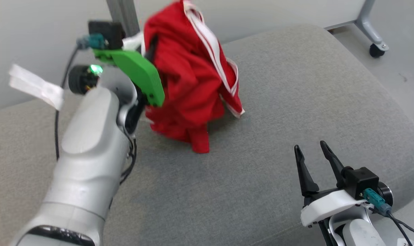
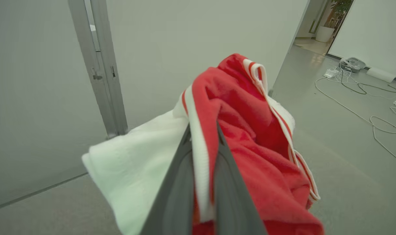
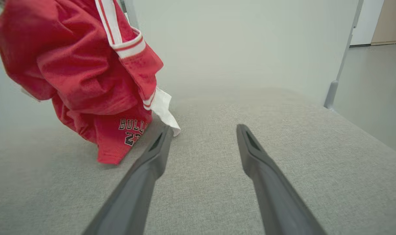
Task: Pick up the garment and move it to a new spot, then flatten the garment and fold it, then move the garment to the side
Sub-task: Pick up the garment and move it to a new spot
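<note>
Left tool [image 2: 203, 130] is pressed together on a fold of the garment [image 1: 188, 75], its two dark fingers pinching the white-and-red edge band, as the left wrist view shows. The garment, a red jersey with white trim, hangs bunched from that grip over the far middle part of the grey cushion [image 1: 295, 102]. Its lowest corner reaches down to the cushion and seems to touch it, though the head view is blurred there. The right tool [image 1: 310, 147] stands spread and empty near the front right of the cushion, well apart from the garment, with its fingers pointing across bare fabric.

The step in hand appears to be the first one: the garment is gripped and lifted but not yet set down at a new spot. Nothing is flattened or folded.

The next move probably calls for carrying the bundle over the open middle of the cushion, where there is room to spread it. It should be lowered so it does not land in a heap. The right tool would then likely need to take a free edge, so the two can draw the cloth flat between them.
</note>
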Available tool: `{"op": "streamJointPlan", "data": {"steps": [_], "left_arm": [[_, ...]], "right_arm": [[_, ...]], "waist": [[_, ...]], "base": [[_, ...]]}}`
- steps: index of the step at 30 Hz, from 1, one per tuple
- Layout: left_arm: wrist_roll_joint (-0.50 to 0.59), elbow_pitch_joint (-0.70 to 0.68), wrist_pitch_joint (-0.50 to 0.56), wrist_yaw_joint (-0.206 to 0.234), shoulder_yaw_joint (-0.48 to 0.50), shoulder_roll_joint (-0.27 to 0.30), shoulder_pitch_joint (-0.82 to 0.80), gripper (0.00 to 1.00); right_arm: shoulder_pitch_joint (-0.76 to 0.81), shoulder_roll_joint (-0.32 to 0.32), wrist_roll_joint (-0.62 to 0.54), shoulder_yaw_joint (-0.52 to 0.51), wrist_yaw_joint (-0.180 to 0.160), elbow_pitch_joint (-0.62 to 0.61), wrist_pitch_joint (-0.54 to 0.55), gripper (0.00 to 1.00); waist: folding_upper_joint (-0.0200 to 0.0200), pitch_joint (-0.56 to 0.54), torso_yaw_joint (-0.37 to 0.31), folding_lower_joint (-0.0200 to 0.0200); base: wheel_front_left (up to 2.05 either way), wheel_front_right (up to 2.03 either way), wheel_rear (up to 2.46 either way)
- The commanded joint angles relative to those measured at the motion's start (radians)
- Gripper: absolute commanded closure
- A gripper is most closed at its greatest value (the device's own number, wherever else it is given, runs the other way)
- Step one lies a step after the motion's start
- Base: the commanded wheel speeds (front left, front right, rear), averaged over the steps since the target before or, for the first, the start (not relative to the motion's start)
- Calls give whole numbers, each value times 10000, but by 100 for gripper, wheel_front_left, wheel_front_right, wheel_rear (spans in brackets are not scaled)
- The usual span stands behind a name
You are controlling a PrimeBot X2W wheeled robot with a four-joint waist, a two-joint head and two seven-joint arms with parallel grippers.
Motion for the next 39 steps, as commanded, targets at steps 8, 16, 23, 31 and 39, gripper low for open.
{"op": "streamJointPlan", "data": {"steps": [8,16,23,31,39], "left_arm": [[129,557,-154,153,-1879,47,2119,54],[16,-41,-1914,153,-1833,394,3417,0],[-279,-1569,-3483,590,-996,1118,5072,0],[182,-4255,-3687,1173,408,1600,7298,0],[965,-6132,-3681,1193,1972,1222,9274,0]], "right_arm": [[124,-19,25,-79,-3,61,-49,0],[321,-19,-178,-547,-3,-68,34,0],[597,-21,-372,-973,-5,-361,224,0],[659,-24,-383,-1026,-5,-474,349,0],[855,-27,-414,-1254,-5,-319,284,0]], "waist": [[-1,58,-568,1],[-1,-268,51,1],[-1,-404,902,1],[-1,-540,1855,1],[-1,-686,2481,1]], "base": [[0,0,0],[0,0,0],[0,0,0],[0,0,0],[0,0,0]]}}
